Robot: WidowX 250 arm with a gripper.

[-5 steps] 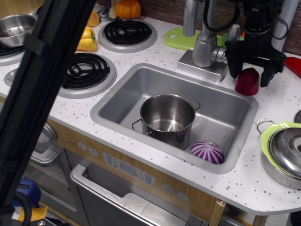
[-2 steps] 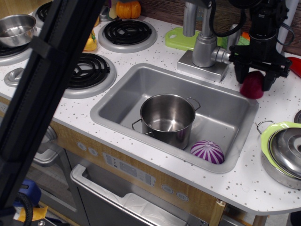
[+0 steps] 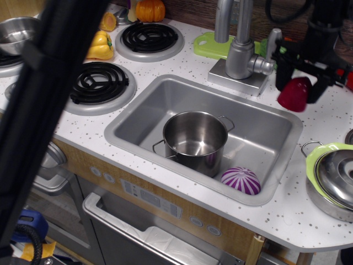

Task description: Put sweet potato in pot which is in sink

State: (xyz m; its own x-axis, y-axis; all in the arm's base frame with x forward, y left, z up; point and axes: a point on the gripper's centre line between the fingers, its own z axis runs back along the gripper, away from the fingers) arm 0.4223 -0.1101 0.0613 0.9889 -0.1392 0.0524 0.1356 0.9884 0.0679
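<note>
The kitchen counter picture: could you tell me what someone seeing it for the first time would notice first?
Probably the shiny steel pot standing empty in the grey sink, with a purple-and-white striped ball beside it near the front right corner. Next, the black gripper at the sink's back right, closed on the dark red sweet potato and holding it over the counter edge. A wide dark bar cuts diagonally across the left foreground.

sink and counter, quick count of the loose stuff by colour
Dark red: 1, the sweet potato, between the jaws of the gripper
Steel: 2, the pot in the sink, the bowl
Purple and white: 1, the striped ball
Yellow: 1, the pepper
Orange: 2, the pumpkin, the cut squash
Green-rimmed: 1, the lidded pan
Green: 1, the board
Red: 1, the vegetable at the right
Total: at least 10
</note>
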